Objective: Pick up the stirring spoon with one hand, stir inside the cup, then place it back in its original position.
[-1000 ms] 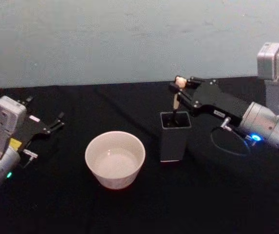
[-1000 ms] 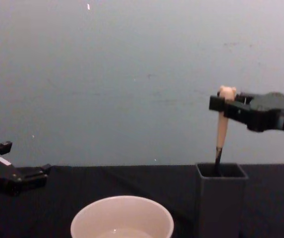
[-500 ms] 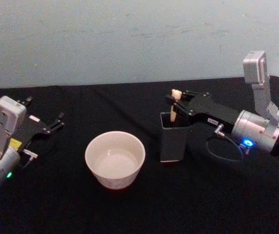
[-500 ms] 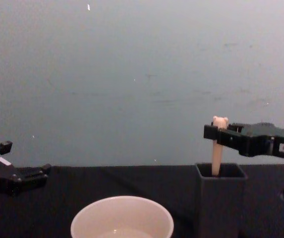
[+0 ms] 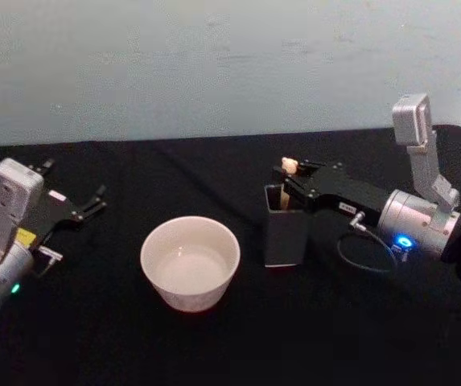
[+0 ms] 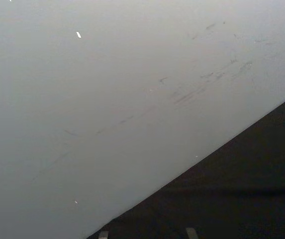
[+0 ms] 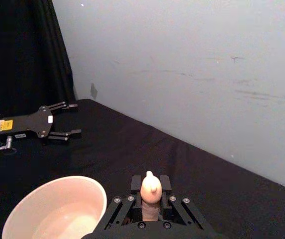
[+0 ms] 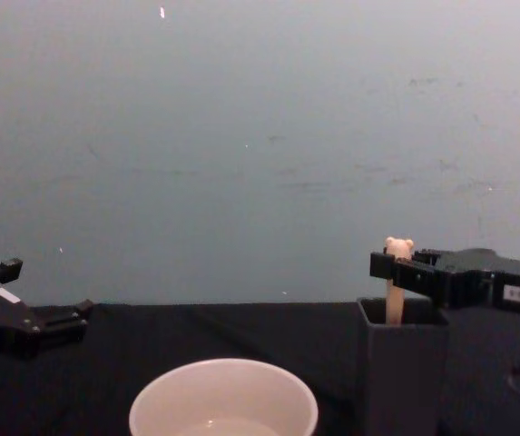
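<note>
The stirring spoon (image 5: 289,165) stands upright in the tall dark grey square holder (image 5: 285,233). Its beige handle and tiny bear head (image 8: 398,247) stick out above the holder's rim (image 8: 403,307). My right gripper (image 5: 292,178) reaches in from the right and is shut on the spoon handle just below the bear head (image 7: 150,186). The wide cream-white cup (image 5: 190,261) sits left of the holder, a small gap between them. My left gripper (image 5: 93,201) rests open at the table's far left, well away from the cup.
A black cloth (image 5: 214,346) covers the table, which runs back to a pale grey wall (image 5: 214,64). A thin cable loop (image 5: 363,253) hangs beside the right arm. A dark curtain (image 7: 18,50) hangs past the left arm.
My right gripper has come down with the spoon, sinking its shaft and the lower part of the handle into the holder. The left arm has stayed still.
</note>
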